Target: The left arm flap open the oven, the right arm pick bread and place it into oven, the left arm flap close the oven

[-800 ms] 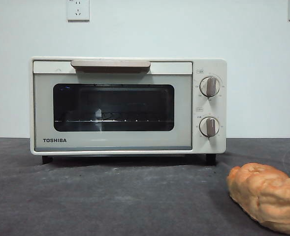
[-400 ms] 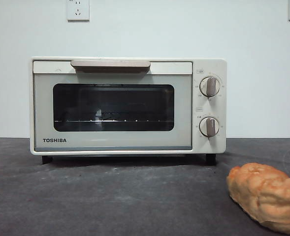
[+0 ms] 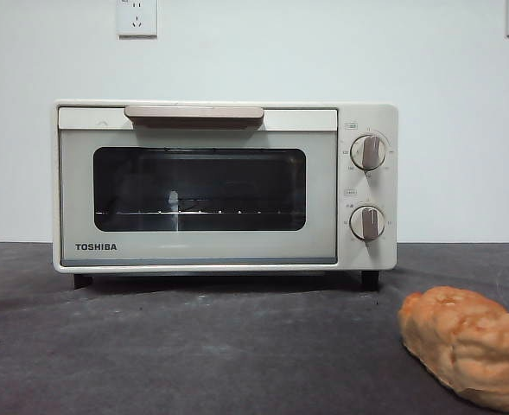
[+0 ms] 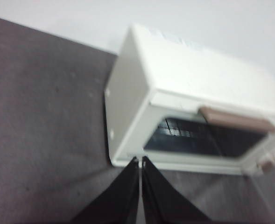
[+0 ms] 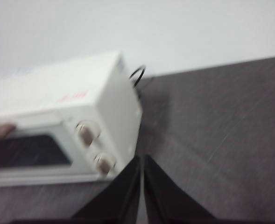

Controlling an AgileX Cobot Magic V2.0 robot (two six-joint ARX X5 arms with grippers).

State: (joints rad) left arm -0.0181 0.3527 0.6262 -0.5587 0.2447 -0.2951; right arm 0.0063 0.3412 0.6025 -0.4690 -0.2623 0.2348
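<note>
I'm up above the table with both arms, nothing touched. The oven (image 3: 226, 186) sits square at the back, its door shut and the beige bar handle (image 3: 194, 115) along the top edge. The bread (image 3: 468, 346) lies on the dark table (image 3: 194, 346), near the front and to one side, well apart from the oven.

My left gripper (image 4: 140, 161) has its jaws pressed together, empty, looking down past the oven's near corner. My right gripper (image 5: 141, 159) is likewise closed on nothing, out beyond the knob end.

The risk I see: with the jaws together I can only hook or push that handle, so a glancing contact could slip off, or shove the light oven backward instead of swinging the door down.

Against a second ago, the front view is practically unchanged: oven and bread sit in the same places; only the small bright glint in the door glass looks slightly different.
</note>
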